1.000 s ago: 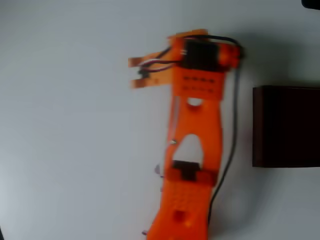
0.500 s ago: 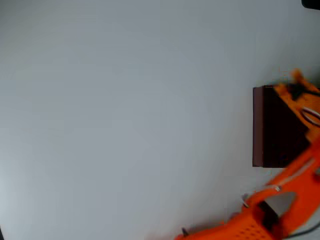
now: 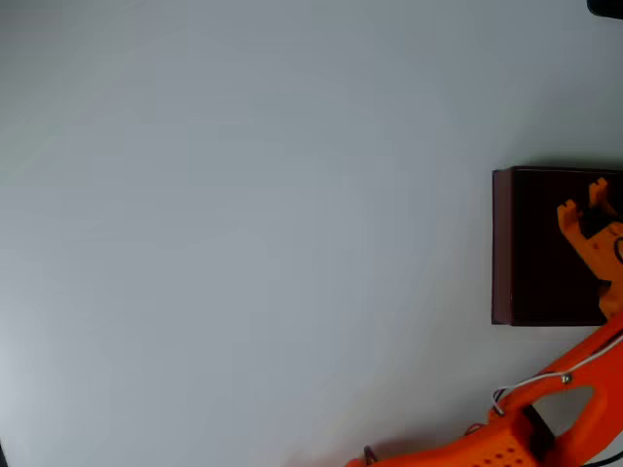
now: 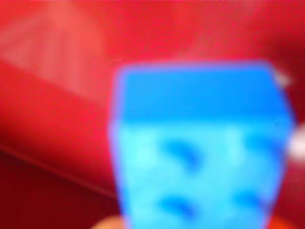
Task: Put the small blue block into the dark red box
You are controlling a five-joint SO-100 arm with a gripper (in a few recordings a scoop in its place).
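Note:
The dark red box (image 3: 501, 243) stands at the right edge of the overhead view, cut off by the frame. My orange gripper (image 3: 582, 206) hangs over its near-black inside, the arm reaching up from the bottom right. In the wrist view the small blue block (image 4: 198, 148) sits very close and blurred, held at the gripper, with the box's red surface (image 4: 57, 95) behind it. A sliver of orange finger (image 4: 107, 223) peeks out under the block. From overhead the block is hidden by the gripper.
The pale grey table (image 3: 243, 233) stretches bare to the left of the box. The orange arm (image 3: 506, 448) crosses the bottom right corner. A dark object (image 3: 605, 6) sits at the top right corner.
The arm swung from the middle of the table to the right. The gripper went from the box's upper rim to over its dark inside.

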